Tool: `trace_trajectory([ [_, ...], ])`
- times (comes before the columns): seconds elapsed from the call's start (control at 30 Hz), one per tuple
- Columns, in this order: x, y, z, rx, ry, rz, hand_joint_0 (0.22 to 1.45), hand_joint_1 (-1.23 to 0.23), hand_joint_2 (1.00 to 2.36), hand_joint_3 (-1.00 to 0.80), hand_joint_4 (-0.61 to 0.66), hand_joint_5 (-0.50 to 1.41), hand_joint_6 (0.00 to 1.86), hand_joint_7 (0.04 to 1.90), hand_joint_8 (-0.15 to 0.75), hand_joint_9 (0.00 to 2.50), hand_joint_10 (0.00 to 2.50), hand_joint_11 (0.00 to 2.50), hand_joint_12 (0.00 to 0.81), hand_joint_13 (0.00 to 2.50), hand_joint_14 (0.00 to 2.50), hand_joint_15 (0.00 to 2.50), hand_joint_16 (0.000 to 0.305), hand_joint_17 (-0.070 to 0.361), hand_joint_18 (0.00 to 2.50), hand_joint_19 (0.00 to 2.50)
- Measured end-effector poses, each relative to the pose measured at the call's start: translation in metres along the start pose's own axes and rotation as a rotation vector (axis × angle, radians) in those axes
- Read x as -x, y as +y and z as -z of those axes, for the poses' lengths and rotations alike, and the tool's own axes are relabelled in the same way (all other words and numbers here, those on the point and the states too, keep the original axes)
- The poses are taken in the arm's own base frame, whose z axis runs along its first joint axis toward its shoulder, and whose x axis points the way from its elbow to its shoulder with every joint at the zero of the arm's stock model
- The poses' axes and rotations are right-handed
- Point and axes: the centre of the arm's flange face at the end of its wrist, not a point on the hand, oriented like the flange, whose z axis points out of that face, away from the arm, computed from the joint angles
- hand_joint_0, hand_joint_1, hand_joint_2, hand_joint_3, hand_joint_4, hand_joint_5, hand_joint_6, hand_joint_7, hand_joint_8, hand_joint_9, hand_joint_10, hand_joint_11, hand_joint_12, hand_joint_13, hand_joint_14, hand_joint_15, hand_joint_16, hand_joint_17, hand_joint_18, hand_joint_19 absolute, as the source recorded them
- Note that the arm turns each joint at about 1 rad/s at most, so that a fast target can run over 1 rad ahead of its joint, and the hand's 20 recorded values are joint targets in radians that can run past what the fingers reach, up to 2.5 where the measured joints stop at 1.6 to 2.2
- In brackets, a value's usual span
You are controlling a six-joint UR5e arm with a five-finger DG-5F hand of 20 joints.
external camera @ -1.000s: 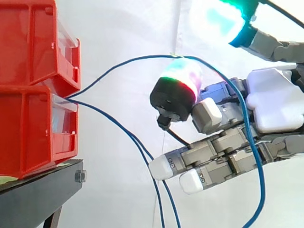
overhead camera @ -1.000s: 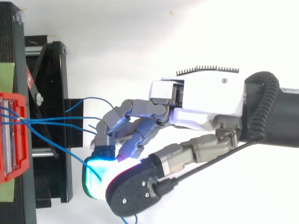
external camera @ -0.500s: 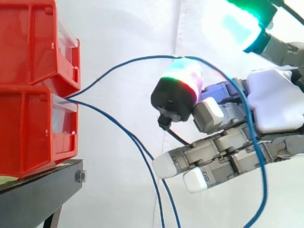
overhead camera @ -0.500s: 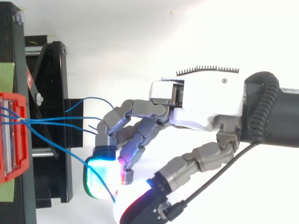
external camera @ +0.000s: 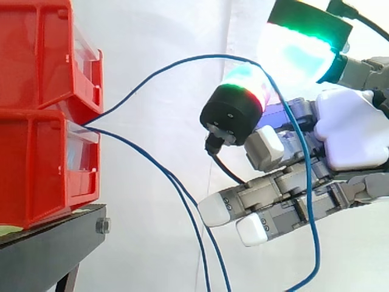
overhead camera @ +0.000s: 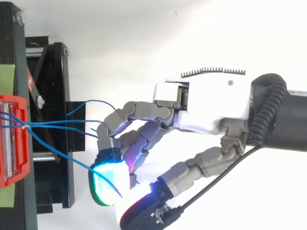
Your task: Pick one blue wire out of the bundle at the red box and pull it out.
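Blue wires come out as a bundle (overhead camera: 48, 123) from the gap between the two stacked red bins (external camera: 42, 109) at the left, which sit on the black stand (external camera: 48, 249). One wire (external camera: 206, 56) is parted from the rest. It arcs up and to the right, passes over a curled finger of the hand (external camera: 349, 131), then drops down the near side of the lower fingers into a slack loop at the bottom right. The hand sits well to the right of the bins with its fingers curled. The wire goes between two glowing pads (external camera: 246, 82), the thumb's above and a finger's below; they are closing on it in a pinch, though the contact itself is hard to make out. The other wires droop from the bins toward the bottom, clear of the hand. Picking is still the step in hand, with the wire not yet out of the bins. The next move likely calls for a firm pinch and a draw to the right, away from the bins, far enough to take up the slack; a loose hold would let the wire slide through.
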Motion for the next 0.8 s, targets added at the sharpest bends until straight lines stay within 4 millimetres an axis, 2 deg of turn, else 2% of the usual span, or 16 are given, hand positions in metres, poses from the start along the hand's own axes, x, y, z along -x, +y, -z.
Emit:
trace_trajectory([
  [0.37, 0.0000, -0.0003, -0.0001, 0.000, 0.000, 0.000, 0.58, -0.79, 1.01, -0.32, 0.16, -0.11, 0.92, 1.11, 0.368, 0.95, 0.01, 0.67, 0.440, 0.54, 0.01, 0.30, 0.054, 0.122, 0.46, 0.35],
  [0.57, 0.0001, -0.0005, -0.0001, -0.001, 0.000, 0.000, 0.57, -0.73, 1.01, -0.31, 0.18, -0.11, 0.91, 1.06, 0.403, 0.98, 0.01, 0.67, 0.484, 0.55, 0.01, 0.30, 0.061, 0.138, 0.45, 0.35],
  [0.8, -0.0001, 0.0001, -0.0003, 0.002, 0.000, 0.000, 0.56, -0.69, 1.01, -0.32, 0.19, -0.11, 0.91, 1.06, 0.405, 0.98, 0.01, 0.67, 0.483, 0.55, 0.01, 0.30, 0.063, 0.142, 0.45, 0.36],
])
